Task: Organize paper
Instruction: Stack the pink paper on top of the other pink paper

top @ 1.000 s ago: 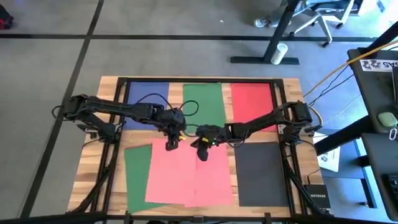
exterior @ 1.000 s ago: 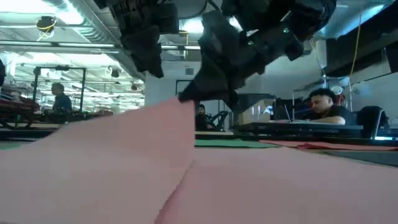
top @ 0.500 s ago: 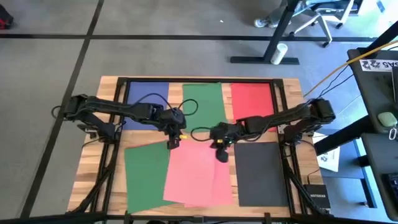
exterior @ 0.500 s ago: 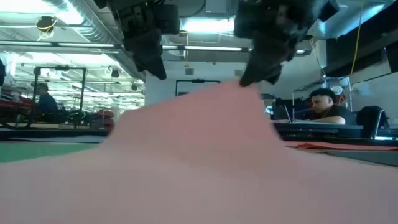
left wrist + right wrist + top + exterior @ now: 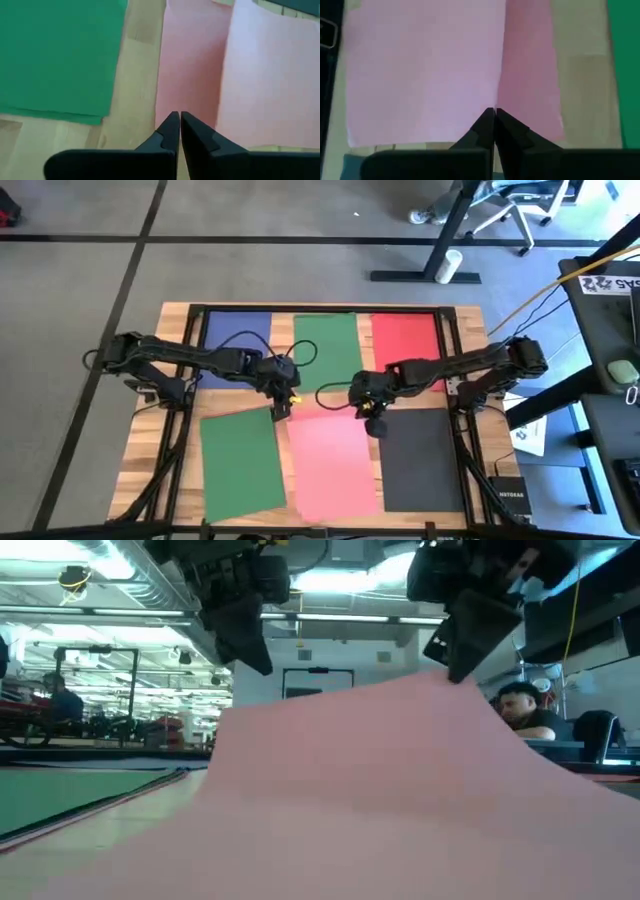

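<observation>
Sheets of paper lie in six places on the wooden counter, in two rows of three. The far row holds one blue sheet, a stack of green sheets and one red sheet. The near row holds another green sheet, two pink sheets, one over the other, and one black sheet. The right hand has its fingers together, clamped on the upper pink sheet's far right corner, lifting that edge off the counter. The left hand hangs by the pink sheets' far left corner, fingers pressed together with nothing between them.
</observation>
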Controlling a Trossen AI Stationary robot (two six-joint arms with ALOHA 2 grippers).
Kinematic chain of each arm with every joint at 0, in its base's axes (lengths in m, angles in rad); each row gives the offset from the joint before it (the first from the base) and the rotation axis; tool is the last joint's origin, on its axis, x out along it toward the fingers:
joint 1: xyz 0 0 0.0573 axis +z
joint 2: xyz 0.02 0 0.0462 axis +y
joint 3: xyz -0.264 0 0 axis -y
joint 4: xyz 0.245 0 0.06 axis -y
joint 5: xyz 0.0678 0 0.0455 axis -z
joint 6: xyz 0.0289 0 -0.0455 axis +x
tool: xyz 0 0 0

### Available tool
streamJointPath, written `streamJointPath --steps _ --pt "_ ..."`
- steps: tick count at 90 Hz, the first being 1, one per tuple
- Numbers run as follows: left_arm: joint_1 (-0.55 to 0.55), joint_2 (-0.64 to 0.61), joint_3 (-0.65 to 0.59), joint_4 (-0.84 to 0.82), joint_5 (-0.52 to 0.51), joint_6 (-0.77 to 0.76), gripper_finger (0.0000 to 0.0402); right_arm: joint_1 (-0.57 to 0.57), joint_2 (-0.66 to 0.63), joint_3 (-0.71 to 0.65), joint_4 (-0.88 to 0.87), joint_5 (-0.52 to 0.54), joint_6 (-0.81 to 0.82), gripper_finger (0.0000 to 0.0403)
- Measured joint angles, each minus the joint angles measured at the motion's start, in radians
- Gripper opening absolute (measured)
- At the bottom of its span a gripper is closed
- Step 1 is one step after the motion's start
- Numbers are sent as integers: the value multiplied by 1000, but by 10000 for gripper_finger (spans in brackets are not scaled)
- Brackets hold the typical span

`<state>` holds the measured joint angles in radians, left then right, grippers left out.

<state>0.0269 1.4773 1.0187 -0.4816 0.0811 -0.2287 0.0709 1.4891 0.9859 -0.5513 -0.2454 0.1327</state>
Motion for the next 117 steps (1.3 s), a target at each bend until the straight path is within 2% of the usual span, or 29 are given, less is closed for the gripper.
streamJointPath --steps 13,55,117 --pt "-8 0 0 -4 0 0 0 -21 0 0 9 31 2 0" --pt "-35 0 0 -17 0 2 0 -18 0 0 10 145 196 0" --pt "-54 0 0 -38 -26 -5 0 92 1 0 1 328 450 0"
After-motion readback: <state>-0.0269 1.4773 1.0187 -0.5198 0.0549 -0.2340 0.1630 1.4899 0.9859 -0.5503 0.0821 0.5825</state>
